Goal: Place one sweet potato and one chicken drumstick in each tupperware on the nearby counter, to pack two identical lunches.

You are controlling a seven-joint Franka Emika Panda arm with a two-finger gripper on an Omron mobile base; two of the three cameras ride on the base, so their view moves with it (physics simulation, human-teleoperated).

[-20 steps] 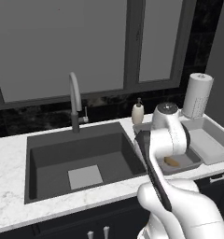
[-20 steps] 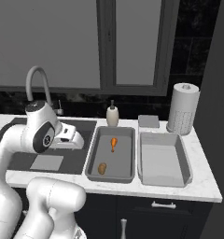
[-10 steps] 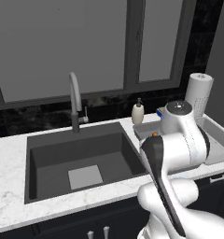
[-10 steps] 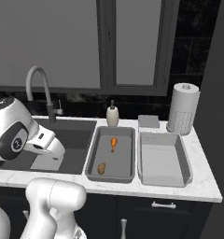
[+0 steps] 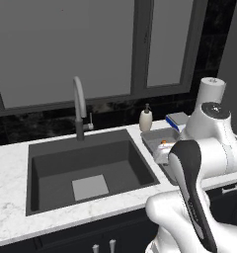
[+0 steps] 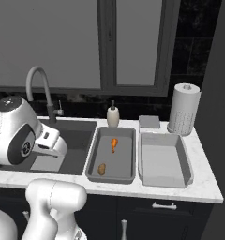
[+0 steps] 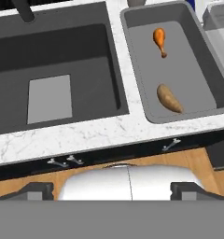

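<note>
Looking down over the white marble-look worktop (image 6: 198, 185), we see the dark sink basin (image 6: 72, 140) on one side and two grey rectangular shallow tupperware trays beside it. The nearer-to-sink grey tupperware (image 6: 129, 176) already holds one orange chicken drumstick (image 6: 114, 144) and one brown sweet potato (image 6: 101, 169), lying apart along the tray's long axis. The second grey tupperware (image 6: 185, 178), just beside it and farther from the sink, has nothing in it. We judge the next food must go there. Our tool hangs back over the sink side, so that tray lies beyond the filled one, across it. The tool stands wide open and holds nothing.
</note>
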